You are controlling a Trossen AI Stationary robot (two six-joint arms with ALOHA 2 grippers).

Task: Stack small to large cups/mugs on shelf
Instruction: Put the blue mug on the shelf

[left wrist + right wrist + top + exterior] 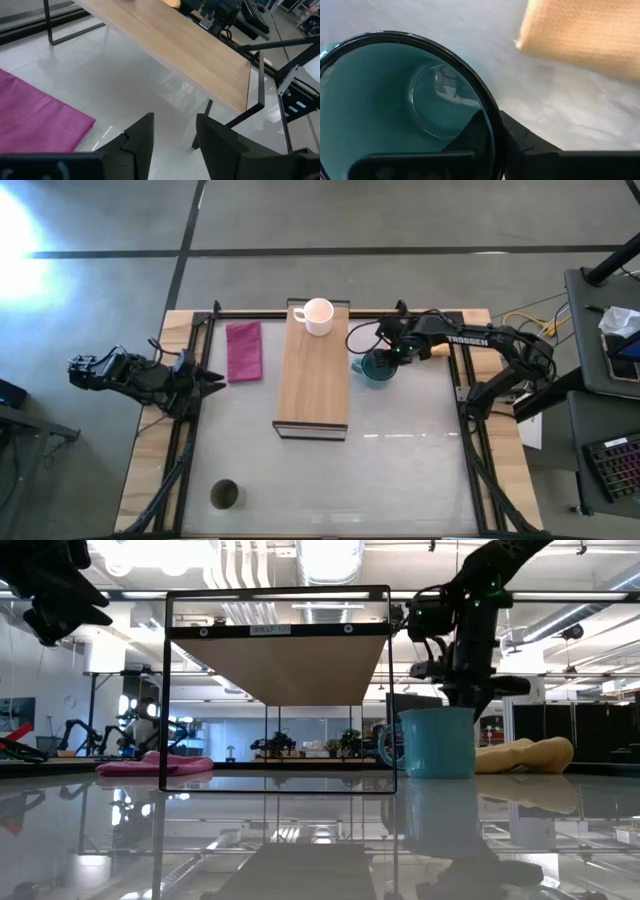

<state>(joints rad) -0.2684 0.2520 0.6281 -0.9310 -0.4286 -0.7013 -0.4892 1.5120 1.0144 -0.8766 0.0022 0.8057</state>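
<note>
The light-wood shelf (314, 380) stands mid-table on a dark frame. The white mug (317, 316) sits on its far end. The teal mug (377, 367) stands upright on the table just right of the shelf, and also shows in the low view (437, 742). My right gripper (390, 354) is at its rim, shut on it. The dark olive cup (225, 494) stands on the table near the front left. My left gripper (172, 135) waits open and empty at the table's left edge, above the table near the pink cloth. My right gripper has the teal mug's rim (492, 117) between its fingers, one finger (475, 132) inside the mug and one (532, 145) outside. The fingers come from above, pointing down. The mug stands upright with its base on the table.
A pink cloth (244, 350) lies left of the shelf's far end. An orange cloth (585, 30) lies on the table just beyond the teal mug, also seen in the low view (525, 755). Dark frame rails run along the table's left and right sides.
</note>
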